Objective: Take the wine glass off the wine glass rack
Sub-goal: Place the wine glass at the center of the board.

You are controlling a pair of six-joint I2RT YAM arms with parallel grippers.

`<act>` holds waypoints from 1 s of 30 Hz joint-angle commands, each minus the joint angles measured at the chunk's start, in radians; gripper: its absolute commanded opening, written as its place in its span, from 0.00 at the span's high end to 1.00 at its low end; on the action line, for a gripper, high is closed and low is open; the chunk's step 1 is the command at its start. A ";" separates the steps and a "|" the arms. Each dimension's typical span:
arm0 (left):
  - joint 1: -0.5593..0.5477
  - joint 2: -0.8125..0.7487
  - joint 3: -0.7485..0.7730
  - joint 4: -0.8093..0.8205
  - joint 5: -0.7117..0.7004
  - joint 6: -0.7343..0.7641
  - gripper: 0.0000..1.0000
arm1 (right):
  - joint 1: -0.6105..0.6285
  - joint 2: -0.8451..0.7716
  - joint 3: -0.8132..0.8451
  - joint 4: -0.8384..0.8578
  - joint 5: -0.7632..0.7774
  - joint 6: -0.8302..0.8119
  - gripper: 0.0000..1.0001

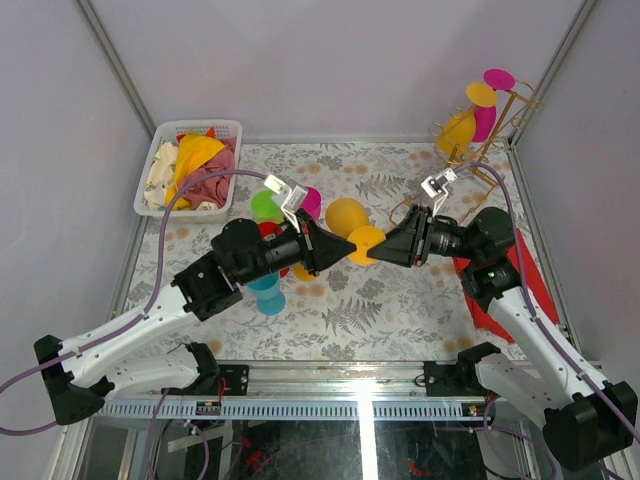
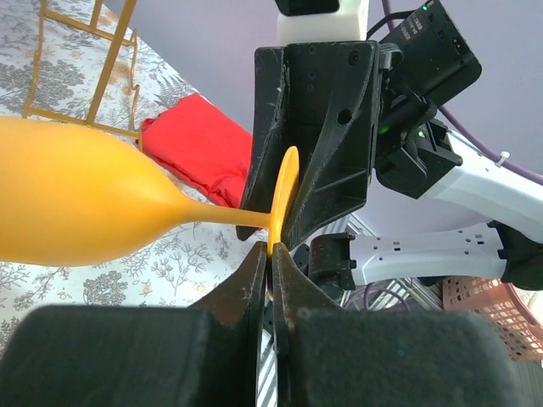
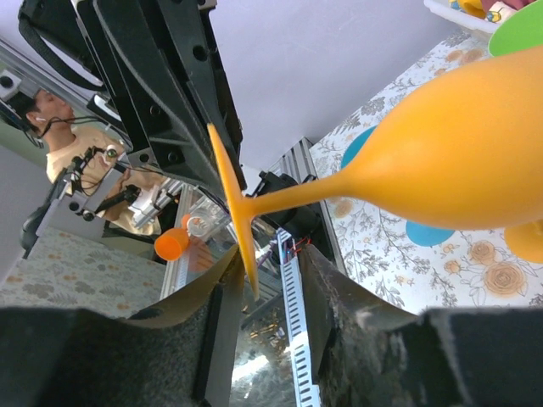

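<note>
The table (image 1: pixel 400 310) carries one rack (image 1: pixel 505 125) at its far right corner, one basket (image 1: pixel 160 150) at the far left and one red cloth (image 1: pixel 500 285) under your right arm.

The orange glass (image 1: pixel 347 215) is already off the rack. It lies on its side in mid-air over the middle of the table, well apart from the rack, with your two arms meeting at its foot (image 2: pixel 287 199). I judge this to be a handover.

Your left gripper (image 2: pixel 270 259) is pressed together, pinching the foot's rim. Your right gripper (image 3: pixel 259 263) straddles the same foot with its jaws apart, a gap showing on one side only.

Next, you need the right jaws to seat squarely on the thin disc before the left lets go. A skewed bite could let the glass tip or slip.

By count:
- **Glasses:** three. One is held and two hang on the rack, a yellow one (image 1: pixel 458 128) and a magenta one (image 1: pixel 485 120).
- **Cups:** five are in view on the table, green (image 1: pixel 265 207), magenta (image 1: pixel 312 203), blue, red and orange (image 1: pixel 266 293). More may sit under your left arm, but I cannot tell.
</note>
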 commanded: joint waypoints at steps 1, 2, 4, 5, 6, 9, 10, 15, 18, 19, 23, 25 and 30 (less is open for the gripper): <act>0.004 0.000 0.024 0.066 0.025 0.000 1.00 | 0.031 0.043 0.049 0.117 0.027 0.066 0.64; 0.005 0.000 0.022 0.069 0.021 0.000 1.00 | 0.037 0.050 0.048 0.132 0.028 0.073 0.68; 0.006 0.000 0.023 0.063 0.015 0.000 1.00 | 0.046 0.056 0.046 0.144 0.021 0.074 0.74; 0.006 -0.001 0.023 0.062 0.012 0.001 1.00 | 0.048 0.057 0.046 0.144 0.018 0.071 0.76; 0.005 -0.002 0.023 0.059 0.009 0.003 1.00 | 0.048 0.056 0.046 0.144 0.016 0.070 0.79; 0.006 -0.004 0.025 0.049 0.003 0.009 1.00 | 0.051 0.049 0.046 0.144 0.014 0.058 0.92; 0.005 -0.003 0.027 0.045 0.003 0.010 1.00 | 0.053 0.046 0.046 0.144 0.014 0.052 0.97; 0.005 -0.006 0.042 0.008 -0.018 0.026 0.85 | 0.060 0.018 0.042 0.097 0.031 -0.037 1.00; 0.005 -0.023 0.042 -0.006 -0.043 0.031 0.64 | 0.069 -0.012 0.034 0.045 0.060 -0.122 1.00; 0.005 -0.027 0.043 -0.013 -0.047 0.036 0.58 | 0.075 -0.026 0.028 0.035 0.073 -0.149 1.00; 0.005 -0.048 0.056 -0.057 -0.087 0.048 0.25 | 0.103 -0.068 0.005 -0.056 0.138 -0.311 1.00; 0.005 -0.064 0.062 -0.074 -0.113 0.049 0.16 | 0.124 -0.079 -0.007 -0.105 0.163 -0.446 1.00; 0.006 -0.101 0.069 -0.118 -0.205 0.054 0.04 | 0.177 -0.101 -0.056 -0.200 0.157 -0.723 1.00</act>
